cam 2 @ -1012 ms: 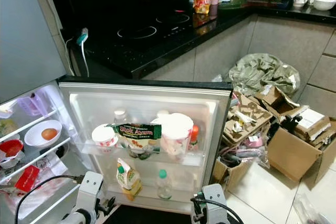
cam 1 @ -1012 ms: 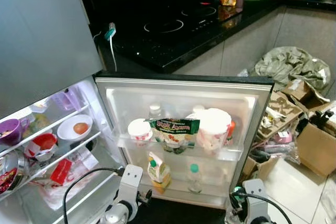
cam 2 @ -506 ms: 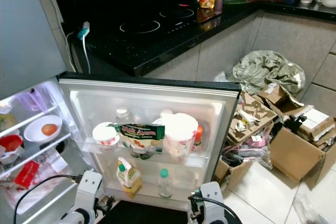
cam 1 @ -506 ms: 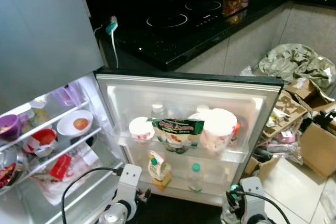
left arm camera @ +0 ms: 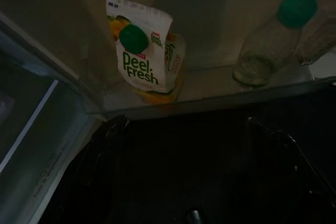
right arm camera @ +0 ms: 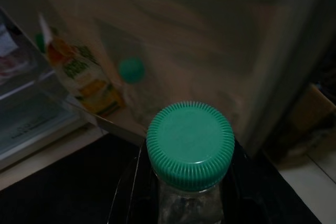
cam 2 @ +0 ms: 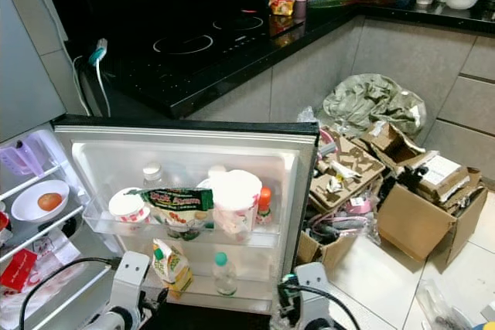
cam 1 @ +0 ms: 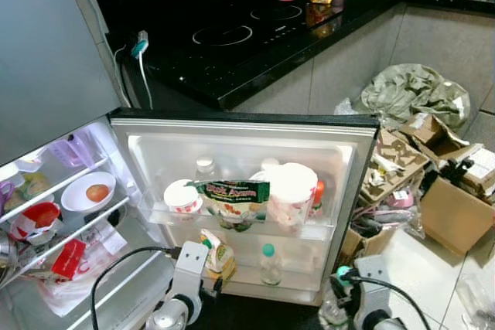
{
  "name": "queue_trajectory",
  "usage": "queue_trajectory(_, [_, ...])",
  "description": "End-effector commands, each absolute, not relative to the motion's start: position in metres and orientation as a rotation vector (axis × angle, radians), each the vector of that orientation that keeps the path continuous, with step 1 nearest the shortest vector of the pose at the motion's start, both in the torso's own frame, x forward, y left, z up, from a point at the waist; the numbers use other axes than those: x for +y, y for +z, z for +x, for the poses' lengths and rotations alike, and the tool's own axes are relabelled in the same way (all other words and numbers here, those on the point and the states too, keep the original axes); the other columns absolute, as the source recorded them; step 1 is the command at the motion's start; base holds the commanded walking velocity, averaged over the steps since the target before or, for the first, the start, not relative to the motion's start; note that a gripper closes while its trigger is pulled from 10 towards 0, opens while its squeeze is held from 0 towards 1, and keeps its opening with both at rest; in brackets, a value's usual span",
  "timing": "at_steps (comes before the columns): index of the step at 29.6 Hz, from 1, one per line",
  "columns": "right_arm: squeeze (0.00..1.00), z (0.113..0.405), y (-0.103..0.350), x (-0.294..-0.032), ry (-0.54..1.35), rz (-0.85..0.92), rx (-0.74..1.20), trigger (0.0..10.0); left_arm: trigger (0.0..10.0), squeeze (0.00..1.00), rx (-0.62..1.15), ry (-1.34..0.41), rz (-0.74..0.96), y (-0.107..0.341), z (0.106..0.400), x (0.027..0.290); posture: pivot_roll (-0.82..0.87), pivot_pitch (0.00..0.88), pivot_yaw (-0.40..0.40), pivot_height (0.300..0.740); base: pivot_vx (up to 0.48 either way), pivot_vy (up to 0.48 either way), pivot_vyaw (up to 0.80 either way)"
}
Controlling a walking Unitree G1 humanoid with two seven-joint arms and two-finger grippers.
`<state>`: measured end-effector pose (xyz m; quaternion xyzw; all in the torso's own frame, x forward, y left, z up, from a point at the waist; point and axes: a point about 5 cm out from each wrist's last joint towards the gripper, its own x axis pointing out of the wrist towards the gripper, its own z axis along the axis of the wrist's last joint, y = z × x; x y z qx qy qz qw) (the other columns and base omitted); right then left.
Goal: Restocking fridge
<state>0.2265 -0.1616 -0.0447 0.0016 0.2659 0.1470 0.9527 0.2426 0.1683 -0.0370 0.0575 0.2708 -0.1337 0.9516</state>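
From the head, the fridge door [cam 1: 340, 160] stands open at 12 o'clock. The left gripper [left arm camera: 189, 129] is wide and holds nothing, facing the juice carton [left arm camera: 144, 48]. The right gripper [right arm camera: 184, 182] hugs a green-capped bottle [right arm camera: 190, 145]; it could bump the door shelf's bottle [right arm camera: 131, 70] over.
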Motion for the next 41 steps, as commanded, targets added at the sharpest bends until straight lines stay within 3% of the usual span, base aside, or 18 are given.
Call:
queue_trajectory(1, [0.0, 0.233, -0.039, -0.163, 0.297, 0.002, 0.512, 10.0, 10.0, 0.0, 0.561, -0.279, 0.135, -0.04, 0.238, 0.172, -0.09, 0.028, 0.044, 0.736, 0.0, 0.0, 0.0])
queue_trajectory(11, [0.0, 0.244, -0.026, -0.148, 0.399, 0.019, 0.433, 10.0, 10.0, 0.0, 0.537, -0.448, 0.235, -0.038, 0.236, 0.161, -0.09, 0.049, 0.042, 0.717, 0.0, 0.0, 0.0])
queue_trajectory(18, [0.0, 0.247, -0.02, -0.141, 0.449, -0.026, 0.389, 10.0, 10.0, 0.0, 0.52, -0.462, 0.238, -0.036, 0.237, 0.16, -0.09, 0.059, 0.051, 0.717, 0.0, 0.0, 0.0])
queue_trajectory(26, [0.0, 0.25, -0.015, -0.14, 0.438, -0.031, 0.357, 10.0, 10.0, 0.0, 0.51, -0.485, 0.254, -0.035, 0.238, 0.16, -0.09, 0.061, 0.058, 0.677, 0.0, 0.0, 0.0])
queue_trajectory(34, [0.0, 0.248, -0.016, -0.142, 0.419, -0.042, 0.342, 10.0, 10.0, 0.0, 0.511, -0.493, 0.264, -0.035, 0.237, 0.163, -0.09, 0.068, 0.07, 0.677, 0.0, 0.0, 0.0])
queue_trajectory(41, [0.0, 0.247, -0.015, -0.141, 0.421, -0.066, 0.34, 10.0, 10.0, 0.0, 0.511, -0.494, 0.265, -0.034, 0.237, 0.164, -0.08, 0.072, 0.074, 0.649, 0.0, 0.0, 0.0])
